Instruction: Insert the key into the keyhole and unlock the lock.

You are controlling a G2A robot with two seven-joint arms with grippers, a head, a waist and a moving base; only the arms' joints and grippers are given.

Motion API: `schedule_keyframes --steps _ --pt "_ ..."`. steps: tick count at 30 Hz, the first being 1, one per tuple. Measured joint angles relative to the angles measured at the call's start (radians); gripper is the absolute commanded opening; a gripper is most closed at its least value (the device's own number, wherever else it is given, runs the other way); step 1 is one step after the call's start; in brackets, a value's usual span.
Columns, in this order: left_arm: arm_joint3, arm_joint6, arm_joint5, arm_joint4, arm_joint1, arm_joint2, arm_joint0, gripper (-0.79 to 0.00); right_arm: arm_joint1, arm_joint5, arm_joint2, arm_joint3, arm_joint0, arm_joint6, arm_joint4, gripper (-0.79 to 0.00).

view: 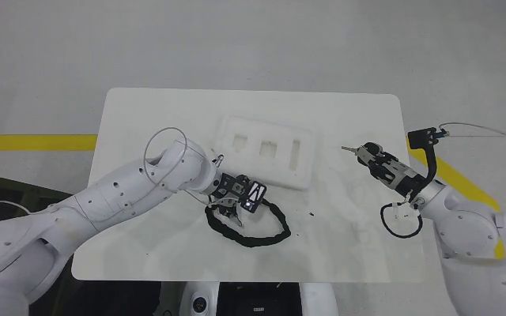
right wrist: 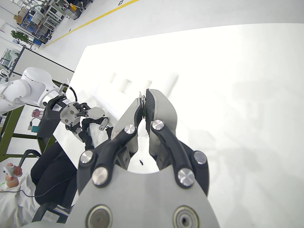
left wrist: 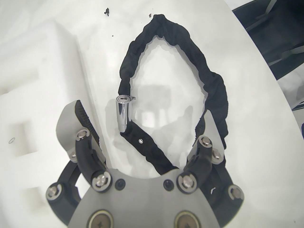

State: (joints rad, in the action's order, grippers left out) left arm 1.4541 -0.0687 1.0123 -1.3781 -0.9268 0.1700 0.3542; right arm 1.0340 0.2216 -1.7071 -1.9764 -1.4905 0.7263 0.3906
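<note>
1. The lock's silver cylinder [left wrist: 123, 115] is seen on the table [view: 158, 118], its keyhole [left wrist: 124, 98] uncovered. Its black-sleeved chain [left wrist: 213, 91] is looped toward the robot-side edge, with bare table left before that edge.
2. The left gripper [left wrist: 142, 112] is held wide open, one finger on each side of the cylinder.
3. A white foam block [view: 237, 146] lies just beside the cylinder.
4. The key [view: 349, 148] is clamped in the right gripper [right wrist: 144, 98], well apart from the lock. Bare table lies between it and the block.
</note>
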Motion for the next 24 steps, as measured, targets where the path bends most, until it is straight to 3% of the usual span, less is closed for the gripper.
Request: schedule_keyframes --steps 7,15,19,24 --pt "-0.046 0.014 0.0 -0.013 -0.033 0.0 0.012 0.0 0.0 0.0 0.0 0.0 0.0 0.0 0.0 -0.785" --pt "-0.096 -0.01 0.0 -0.018 -0.049 0.0 0.018 -0.077 0.0 0.0 0.0 0.0 0.0 0.0 0.0 -0.785" --pt "-0.111 -0.025 0.0 -0.028 -0.051 0.0 0.02 -0.265 0.0 0.0 0.0 0.0 0.0 0.0 0.0 -0.785" --pt "-0.121 -0.043 0.0 -0.034 -0.053 0.0 0.02 -0.4 0.0 0.0 0.0 0.0 0.0 0.0 0.0 -0.785"
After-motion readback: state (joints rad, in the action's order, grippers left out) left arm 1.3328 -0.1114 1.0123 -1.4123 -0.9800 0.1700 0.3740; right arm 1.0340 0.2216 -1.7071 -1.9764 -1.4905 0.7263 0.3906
